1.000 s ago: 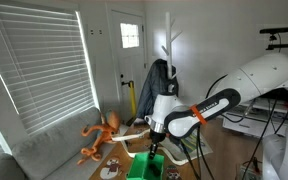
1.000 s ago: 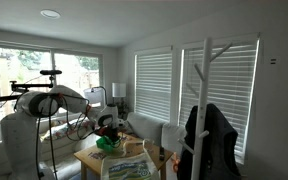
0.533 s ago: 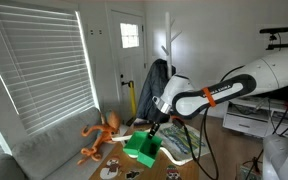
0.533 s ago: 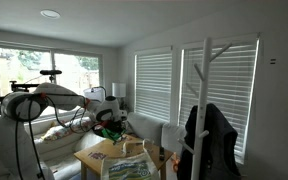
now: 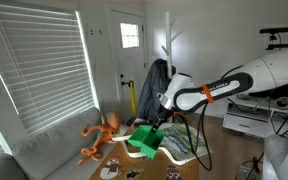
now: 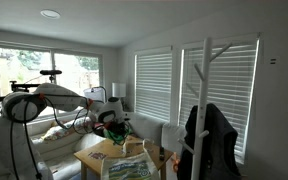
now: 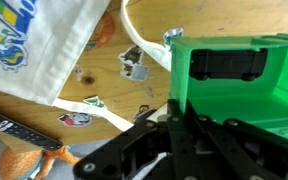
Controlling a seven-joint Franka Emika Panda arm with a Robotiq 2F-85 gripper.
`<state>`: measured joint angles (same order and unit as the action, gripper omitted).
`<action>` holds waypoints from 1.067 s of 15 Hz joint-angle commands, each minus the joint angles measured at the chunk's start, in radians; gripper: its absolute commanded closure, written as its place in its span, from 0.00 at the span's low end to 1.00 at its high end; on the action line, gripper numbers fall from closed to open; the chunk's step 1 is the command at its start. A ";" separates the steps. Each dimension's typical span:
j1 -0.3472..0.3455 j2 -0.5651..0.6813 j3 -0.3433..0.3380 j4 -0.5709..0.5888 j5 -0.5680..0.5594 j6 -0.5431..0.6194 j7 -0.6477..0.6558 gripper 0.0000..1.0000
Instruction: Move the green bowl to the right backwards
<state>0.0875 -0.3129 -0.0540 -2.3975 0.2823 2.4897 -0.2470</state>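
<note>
In the wrist view the dark remote point(image 7: 19, 126) and the orange toy point(image 7: 29, 163) are both cut off at the left and lower edges. The white printed cloth point(image 7: 44, 45) runs out past the top. A few small stickers on the wooden table point(image 7: 244, 18) are too blurred to read. Right of them, the green bowl point(image 7: 239, 80) fills about the right half of the frame and is cropped at the right edge. Its near wall is partly hidden behind the gripper point(image 7: 174, 112), whose black fingers are pinched narrow on the bowl's rim. In an exterior view the orange toy point(image 5: 99, 135) sits on the left, and the green bowl point(image 5: 142, 142) hangs tilted in the air above the table's far side, under the gripper point(image 5: 158, 126). In an exterior view the green bowl point(image 6: 119, 137) is only a small green patch by the arm, and the grip cannot be made out there. Compared with half a second earlier, the bowl sits slightly higher; a second ago it was down near the tabletop. There is one bowl, one orange toy, one remote and one cloth.
</note>
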 commanded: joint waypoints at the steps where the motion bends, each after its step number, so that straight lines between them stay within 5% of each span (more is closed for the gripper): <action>1: -0.022 0.040 -0.073 0.091 0.036 -0.050 -0.041 0.98; 6: -0.074 0.214 -0.104 0.345 -0.014 -0.298 -0.012 0.98; 12: -0.103 0.492 -0.053 0.659 -0.098 -0.531 0.040 0.98; 16: -0.116 0.474 -0.029 0.591 -0.081 -0.470 0.020 0.94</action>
<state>0.0015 0.1616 -0.1152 -1.8081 0.2070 2.0207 -0.2315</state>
